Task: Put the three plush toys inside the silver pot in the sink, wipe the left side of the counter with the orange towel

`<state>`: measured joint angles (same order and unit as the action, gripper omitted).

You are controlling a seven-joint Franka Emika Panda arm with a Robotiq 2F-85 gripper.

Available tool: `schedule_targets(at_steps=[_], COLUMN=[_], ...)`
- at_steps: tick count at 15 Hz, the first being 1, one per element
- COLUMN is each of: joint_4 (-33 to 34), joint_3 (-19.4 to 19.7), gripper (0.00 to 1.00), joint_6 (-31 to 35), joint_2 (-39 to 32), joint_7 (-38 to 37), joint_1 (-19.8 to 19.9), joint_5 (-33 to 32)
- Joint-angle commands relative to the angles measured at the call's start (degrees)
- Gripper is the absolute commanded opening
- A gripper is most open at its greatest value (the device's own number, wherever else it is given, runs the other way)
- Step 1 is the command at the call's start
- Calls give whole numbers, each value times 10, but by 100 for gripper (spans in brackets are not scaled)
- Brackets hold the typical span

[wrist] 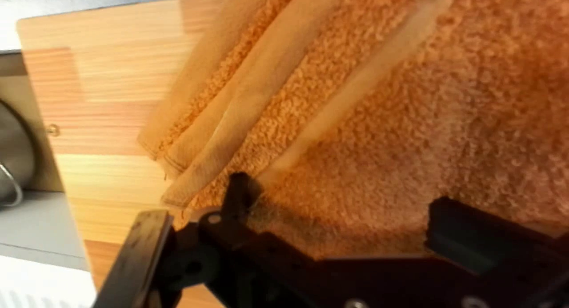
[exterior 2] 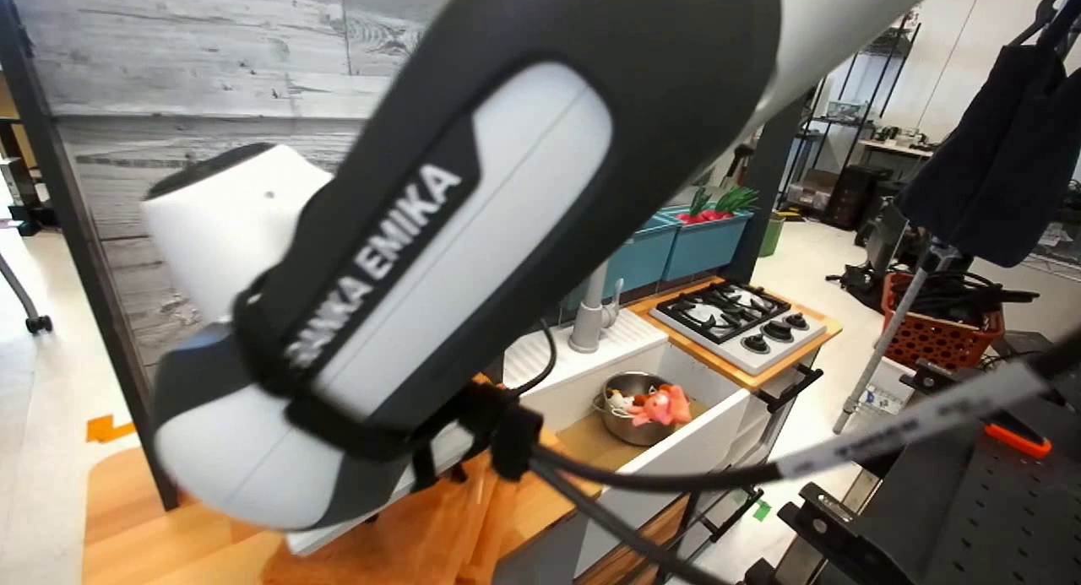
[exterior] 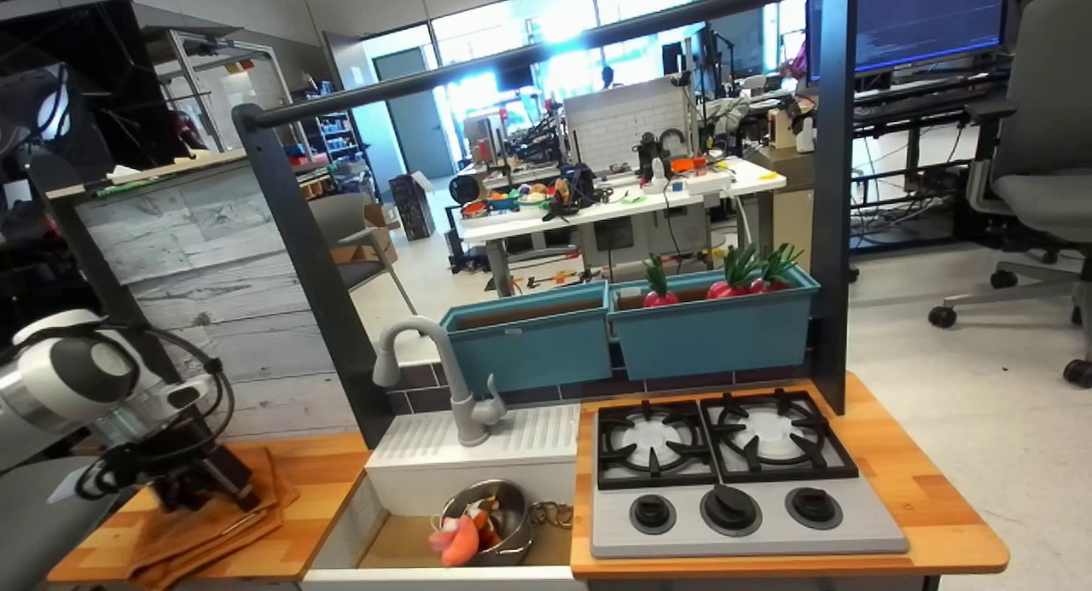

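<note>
Claw (wrist: 340,199) spread wide, nothing gripped, orange towel (wrist: 378,134) directly under it on desk (wrist: 111,121), prob. for press-wiping; plush toys (exterior 2: 663,406) (no. unclear) in silver pot (exterior 2: 627,430) in sink (exterior: 418,487), well apart from claw.

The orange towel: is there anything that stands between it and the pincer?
Nothing visible stands between them: in the wrist view, the pincer stands open over the orange towel. Whether they touch, I cannot tell.

Sink (exterior: 405,497) in both exterior views, wrist view facing down, close above orange towel (wrist: 378,143)
</note>
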<state>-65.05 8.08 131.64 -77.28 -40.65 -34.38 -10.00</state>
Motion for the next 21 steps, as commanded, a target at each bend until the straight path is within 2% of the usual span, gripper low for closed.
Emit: schedule_targets(at_steps=[1, 4, 8, 21], joint_4=[-69, -76, -82, -76], joint_3=[13, 5, 3, 7], gripper=[100, 100, 100, 100], joint_6=[40, 55, 82, 104], joint_2=[28, 30, 41, 42], joint_7=[-30, -25, -19, -11], joint_1=[31, 39, 21, -18], joint_5=[14, 7, -3, -5])
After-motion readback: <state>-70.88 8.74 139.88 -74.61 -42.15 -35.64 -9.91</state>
